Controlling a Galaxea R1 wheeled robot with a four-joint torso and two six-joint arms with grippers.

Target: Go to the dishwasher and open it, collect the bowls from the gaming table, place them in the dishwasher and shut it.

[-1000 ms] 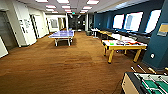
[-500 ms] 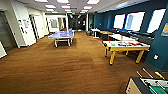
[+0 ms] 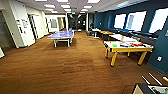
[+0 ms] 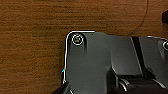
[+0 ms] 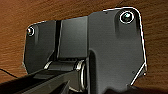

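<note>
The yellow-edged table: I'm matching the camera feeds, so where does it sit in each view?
Head view: the yellow-edged table stands right of centre on the brown floor, with a green bowl near its left end.
Left wrist view: looks down on brown floor beside the robot's dark plate.
Right wrist view: brown floor around the dark plate.
Shared landmark: the brown floor.

The gaming table (image 3: 117, 48), white-topped with a yellow edge strip and yellow legs, stands at about two o'clock beside the dark blue wall. A bright green bowl (image 3: 114, 45) sits on its near end.
</note>
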